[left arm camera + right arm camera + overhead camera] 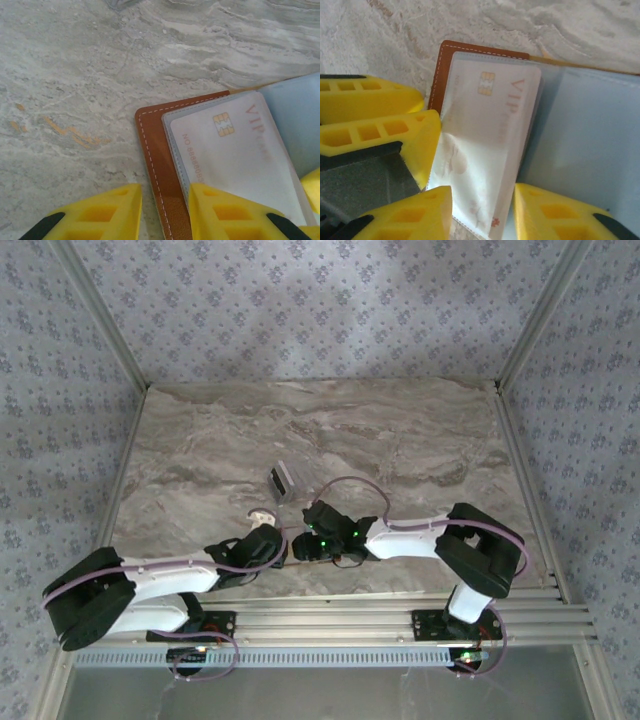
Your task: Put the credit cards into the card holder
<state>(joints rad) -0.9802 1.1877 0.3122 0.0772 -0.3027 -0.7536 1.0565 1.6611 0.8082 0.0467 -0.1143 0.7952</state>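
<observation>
Left gripper (165,200), fingers parted, seemingly pins the card holder (156,150) open while the right gripper (482,195), fingers spread, flanks a sleeved credit card (487,115) (marked VIP).

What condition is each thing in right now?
Brown leather folding wallet: lying open on the marble table.
White VIP card: inside a clear sleeve.
Grey card stack: in a clear plastic box on the table, apart.
Left gripper: jaws apart, one finger on the wallet.
Right gripper: jaws apart around the sleeve.
</observation>
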